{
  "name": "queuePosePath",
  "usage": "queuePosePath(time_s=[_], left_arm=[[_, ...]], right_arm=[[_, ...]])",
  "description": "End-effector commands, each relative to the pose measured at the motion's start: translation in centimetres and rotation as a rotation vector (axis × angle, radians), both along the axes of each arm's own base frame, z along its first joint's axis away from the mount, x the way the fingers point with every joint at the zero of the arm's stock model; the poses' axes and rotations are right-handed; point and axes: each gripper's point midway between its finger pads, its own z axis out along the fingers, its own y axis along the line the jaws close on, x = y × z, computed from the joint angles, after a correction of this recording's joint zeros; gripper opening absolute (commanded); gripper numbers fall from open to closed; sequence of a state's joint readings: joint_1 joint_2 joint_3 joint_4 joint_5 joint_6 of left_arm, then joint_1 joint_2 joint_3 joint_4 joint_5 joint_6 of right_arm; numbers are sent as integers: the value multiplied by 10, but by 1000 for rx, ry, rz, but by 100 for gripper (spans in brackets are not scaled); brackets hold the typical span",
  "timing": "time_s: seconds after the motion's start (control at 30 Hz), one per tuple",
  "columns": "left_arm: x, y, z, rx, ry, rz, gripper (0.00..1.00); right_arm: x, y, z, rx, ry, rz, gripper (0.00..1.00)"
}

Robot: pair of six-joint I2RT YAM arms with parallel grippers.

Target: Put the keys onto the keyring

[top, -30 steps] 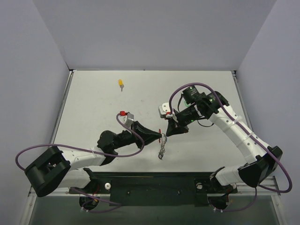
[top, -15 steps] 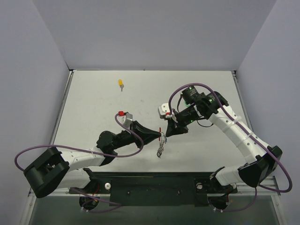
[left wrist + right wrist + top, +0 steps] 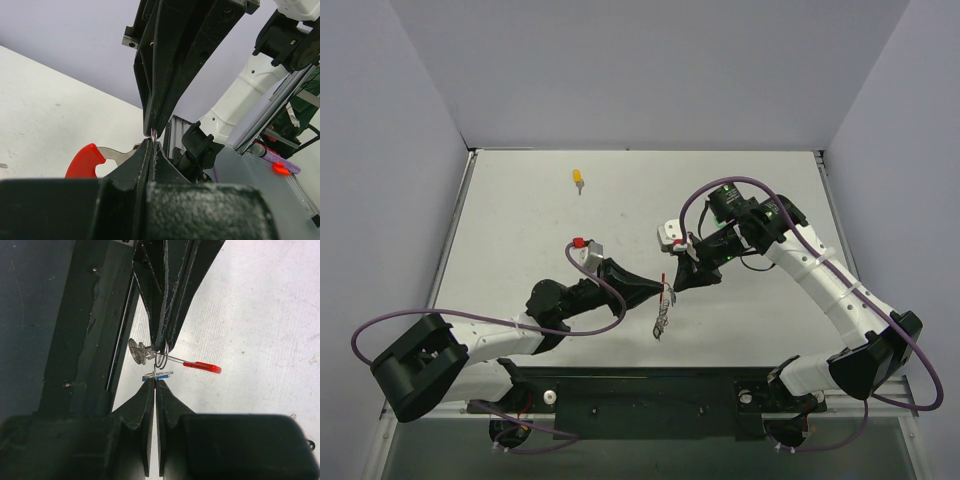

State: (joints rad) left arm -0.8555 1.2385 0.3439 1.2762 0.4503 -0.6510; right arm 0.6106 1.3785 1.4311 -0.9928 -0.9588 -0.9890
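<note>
Left pincer [image 3: 664, 292], right pincer [image 3: 678, 284] both clamped tight; tips point at each other, nearly touching.

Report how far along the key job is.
Done: small silver pieces already hang on the keyring; whether they are keys is unclear. In hand: the left gripper pinches the keyring, and the right gripper pinches the blue key just beside it, not yet threaded. Left: that threading, and the yellow key lying far back on the table.
</note>
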Motion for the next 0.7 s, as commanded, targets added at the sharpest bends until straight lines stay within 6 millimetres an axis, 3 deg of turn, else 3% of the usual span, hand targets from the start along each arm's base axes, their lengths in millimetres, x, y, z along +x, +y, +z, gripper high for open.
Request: queuePosePath(time_s=[0.0, 0.67], left_arm=[[-7, 7, 37, -124, -99, -10, 0], [-6, 11, 43, -147, -108, 16, 0]], right_arm=[[-5, 4, 7, 27, 22, 0, 0], [2, -1, 5, 16, 23, -36, 0]])
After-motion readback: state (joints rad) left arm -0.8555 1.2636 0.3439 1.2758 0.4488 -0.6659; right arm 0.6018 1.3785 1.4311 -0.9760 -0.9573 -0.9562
